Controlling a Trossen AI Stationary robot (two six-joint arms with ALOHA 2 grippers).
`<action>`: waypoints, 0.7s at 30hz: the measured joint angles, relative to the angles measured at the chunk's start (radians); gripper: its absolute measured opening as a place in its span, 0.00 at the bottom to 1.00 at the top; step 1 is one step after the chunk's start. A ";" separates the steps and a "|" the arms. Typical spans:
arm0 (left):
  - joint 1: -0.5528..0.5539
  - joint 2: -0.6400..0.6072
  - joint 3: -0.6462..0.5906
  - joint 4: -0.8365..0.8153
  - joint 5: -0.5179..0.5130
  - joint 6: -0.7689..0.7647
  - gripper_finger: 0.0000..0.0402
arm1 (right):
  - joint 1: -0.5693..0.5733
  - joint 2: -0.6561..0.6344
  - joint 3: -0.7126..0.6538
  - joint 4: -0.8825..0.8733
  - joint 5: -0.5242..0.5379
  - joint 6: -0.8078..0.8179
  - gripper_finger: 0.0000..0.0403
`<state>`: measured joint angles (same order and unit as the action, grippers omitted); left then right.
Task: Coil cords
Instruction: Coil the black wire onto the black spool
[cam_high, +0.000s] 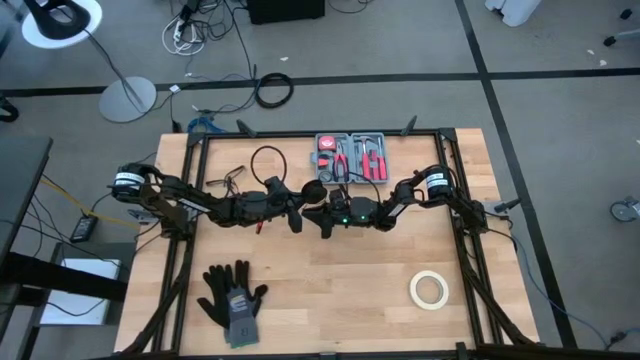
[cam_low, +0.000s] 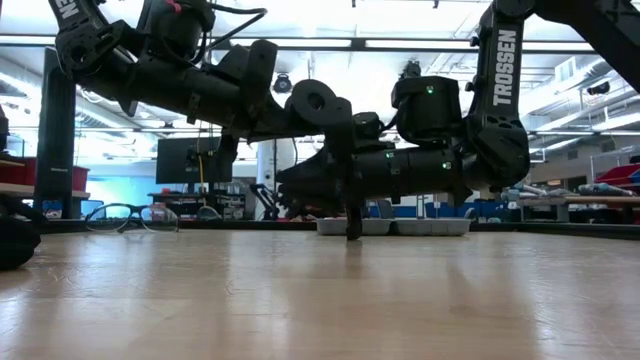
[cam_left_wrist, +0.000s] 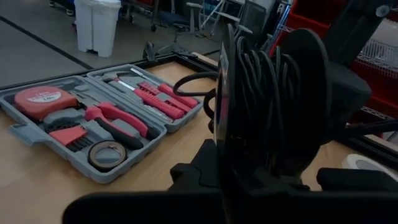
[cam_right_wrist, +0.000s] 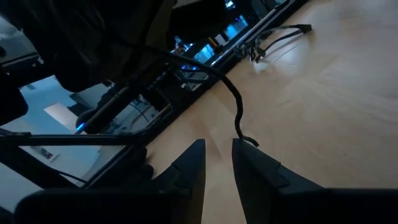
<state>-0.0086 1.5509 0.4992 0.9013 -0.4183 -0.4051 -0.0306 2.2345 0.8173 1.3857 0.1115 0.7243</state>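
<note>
We see the left gripper (cam_high: 296, 214) clamped shut on a flat round spool (cam_left_wrist: 273, 106) with most of the cord (cam_left_wrist: 258, 87) already wound on it, held mid-table above the wood, while the right gripper (cam_right_wrist: 217, 163) faces it with jaws part open and empty beside the cord's loose tail, not clearly pinching it. We judge coiling mostly done, only that short tail left to wind or tuck. Behind the grippers the grey tool case (cam_high: 352, 158) lies open, holding red-handled pliers, screwdrivers, a tape measure and a tape roll.
</note>
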 joint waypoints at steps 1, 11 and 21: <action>0.000 0.000 0.000 0.002 0.000 -0.001 0.00 | -0.001 0.000 0.000 -0.001 0.001 -0.005 0.20; 0.000 0.000 0.000 0.015 0.016 -0.003 0.00 | 0.000 0.005 -0.004 0.012 0.023 -0.091 0.20; 0.000 0.000 0.000 -0.002 0.016 0.003 0.00 | 0.005 0.005 -0.003 0.049 0.023 -0.090 0.10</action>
<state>-0.0086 1.5509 0.4992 0.8991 -0.4026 -0.4019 -0.0260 2.2391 0.8143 1.4352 0.1345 0.6346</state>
